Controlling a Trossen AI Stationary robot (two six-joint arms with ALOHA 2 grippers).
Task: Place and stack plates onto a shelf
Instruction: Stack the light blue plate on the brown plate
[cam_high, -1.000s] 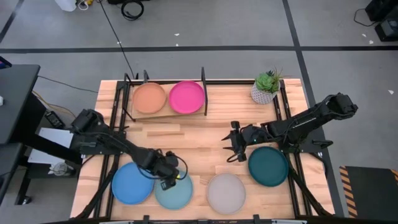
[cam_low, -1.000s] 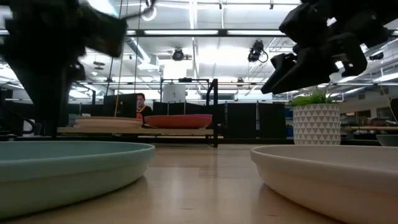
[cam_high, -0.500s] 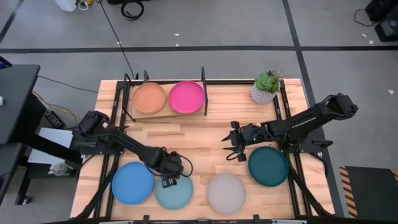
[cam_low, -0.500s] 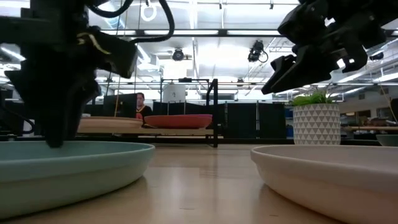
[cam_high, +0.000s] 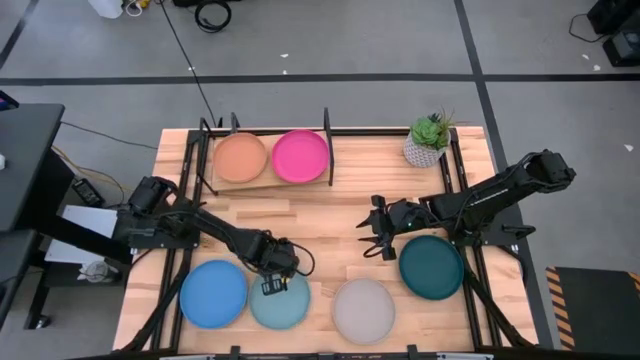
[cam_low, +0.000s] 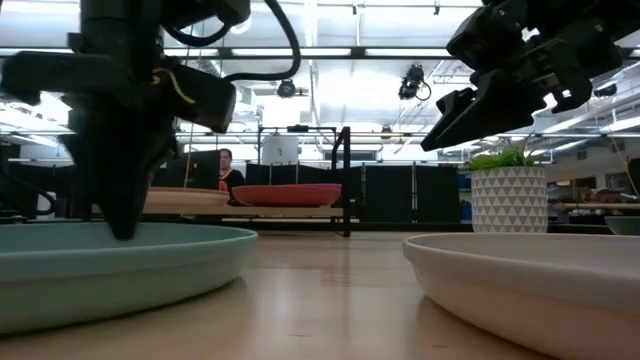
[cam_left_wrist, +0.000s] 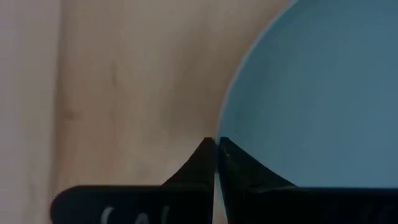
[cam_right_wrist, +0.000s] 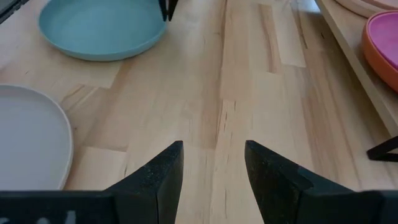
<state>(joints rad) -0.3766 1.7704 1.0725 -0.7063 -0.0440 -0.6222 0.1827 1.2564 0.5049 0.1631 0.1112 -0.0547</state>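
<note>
On the desk (cam_high: 330, 225), going left to right along the near edge: a blue plate (cam_high: 213, 294) at about 7 o'clock, a pale blue plate (cam_high: 282, 303) touching its right side, a grey plate (cam_high: 363, 310) at 6 o'clock, and a dark teal plate (cam_high: 432, 266) at 4 o'clock. The shelf (cam_high: 262, 181) sits at 11 o'clock, holding an orange plate (cam_high: 240, 157) and a magenta plate (cam_high: 300, 156) side by side between its black dividers. A small white pot with a green plant (cam_high: 428, 141) stands at 1 o'clock, well apart from the plates.

The left tool (cam_high: 272, 287) reaches in from 9 o'clock and stands over the far rim of the pale blue plate — in the left wrist view its two fingers (cam_left_wrist: 199, 163) meet tip to tip right at that rim, pinched together on the plate's edge. In the low view the tool comes down into the pale blue plate.

The right tool (cam_high: 372, 240) hangs near the desk's centre, just beside the dark teal plate at its 10 o'clock, above bare wood. Its fingers (cam_right_wrist: 163, 165) stand part open and hold nothing.

A person shows far behind the shelf in the low view.
</note>
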